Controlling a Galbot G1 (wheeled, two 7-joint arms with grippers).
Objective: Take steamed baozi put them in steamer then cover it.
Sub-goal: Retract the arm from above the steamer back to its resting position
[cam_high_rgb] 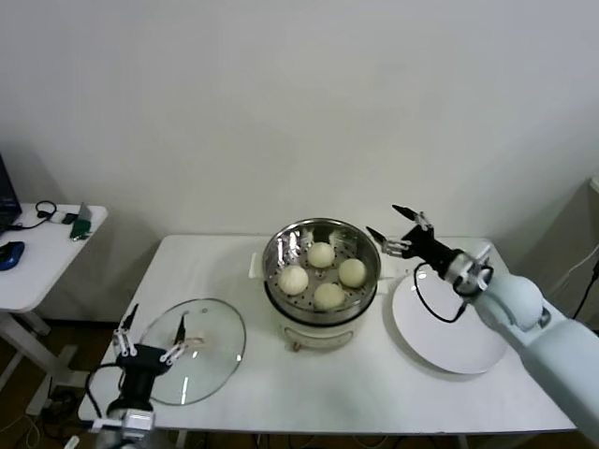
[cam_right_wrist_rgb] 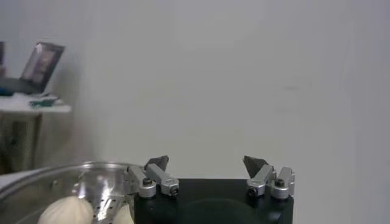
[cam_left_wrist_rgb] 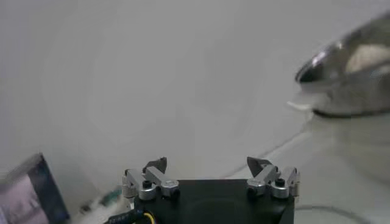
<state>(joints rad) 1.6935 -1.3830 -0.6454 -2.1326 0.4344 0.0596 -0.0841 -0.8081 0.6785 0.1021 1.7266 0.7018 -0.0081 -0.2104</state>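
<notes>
Right gripper: the right gripper [cam_high_rgb: 391, 227] is held with fingers spread and empty, just beside the steamer [cam_high_rgb: 321, 245] rim, above the white plate [cam_high_rgb: 447, 329].
Left gripper: the left gripper [cam_high_rgb: 152, 336] is seen spread wide over the left edge of the glass cover [cam_high_rgb: 194, 351].
Baozi: four steamed baozi [cam_high_rgb: 321, 253] are counted inside the steamer basket.
Cover: one, flat on the table [cam_high_rgb: 374, 393], well apart from the steamer.
Handling: the cover is judged rigid, smooth, breakable; its central handle [cam_high_rgb: 196, 345] is best gripped.

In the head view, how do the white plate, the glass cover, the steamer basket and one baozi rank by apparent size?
1. Steamer and white plate: they look similar, not ranked.
2. Glass cover: slightly smaller, though nearer the camera.
3. Baozi: clearly smallest.
</notes>
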